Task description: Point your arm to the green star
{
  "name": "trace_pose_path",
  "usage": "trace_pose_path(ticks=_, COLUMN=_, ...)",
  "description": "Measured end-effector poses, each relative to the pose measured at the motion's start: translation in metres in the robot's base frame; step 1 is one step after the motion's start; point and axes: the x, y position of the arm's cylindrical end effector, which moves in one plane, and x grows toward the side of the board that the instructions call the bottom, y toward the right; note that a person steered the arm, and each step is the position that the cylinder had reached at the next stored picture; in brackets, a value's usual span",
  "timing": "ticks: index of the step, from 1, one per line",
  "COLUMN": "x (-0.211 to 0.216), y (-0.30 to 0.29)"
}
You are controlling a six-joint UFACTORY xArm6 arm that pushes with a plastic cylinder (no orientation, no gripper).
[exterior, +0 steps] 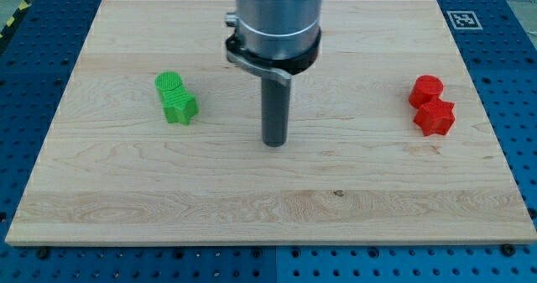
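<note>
My tip (274, 143) mid-board; green star (180, 107) well apart, view's left.

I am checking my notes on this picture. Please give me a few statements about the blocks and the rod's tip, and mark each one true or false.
1. My tip touches the green star. False: bare board lies between them; the star is toward the view's left.
2. The green cylinder sits right against the green star. True.
3. The red blocks are on the view's left. False: the red cylinder and the red star-like block are on the view's right.
4. My tip stands between the green pair and the red pair. True.
5. A blue block lies on the wooden board. False: only green and red blocks show.
</note>
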Motion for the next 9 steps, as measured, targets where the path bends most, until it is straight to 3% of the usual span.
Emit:
trace_pose_path(ticks=3, x=0.009, y=-0.027)
trace_pose_path(ticks=5, x=0.015, y=-0.132)
trace_pose_path(ticks=7, x=-0.024, y=-0.233)
trace_pose_path(ticks=9, x=-0.04, y=-0.215)
